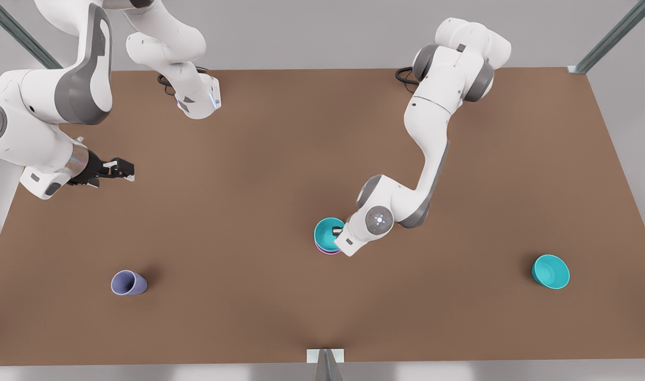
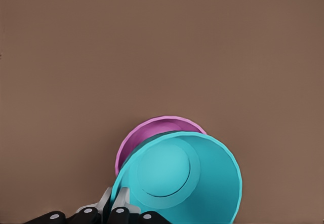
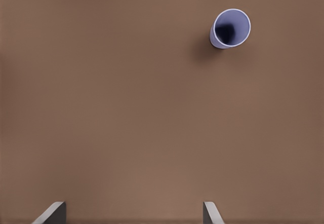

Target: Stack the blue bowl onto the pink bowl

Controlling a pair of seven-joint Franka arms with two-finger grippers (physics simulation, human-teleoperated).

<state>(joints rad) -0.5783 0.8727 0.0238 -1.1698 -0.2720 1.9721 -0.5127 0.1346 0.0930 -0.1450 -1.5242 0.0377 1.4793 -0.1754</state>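
The blue bowl [image 1: 327, 234] is held above the pink bowl [image 1: 325, 252] near the table's middle, and just a sliver of pink rim peeks out beneath it. In the left wrist view the blue bowl [image 2: 179, 176] covers most of the pink bowl [image 2: 147, 135]. My left gripper [image 1: 337, 231] [image 2: 115, 204] is shut on the blue bowl's rim, one finger inside and one outside. My right gripper [image 1: 122, 169] [image 3: 132, 214] waits open above the table at the front view's left, holding nothing.
A slightly wider teal bowl [image 1: 550, 271] stands at the front view's right. A lavender cup [image 1: 128, 282] [image 3: 230, 29] stands at the front left, below the right gripper. The brown table [image 1: 248, 185] is bare between them.
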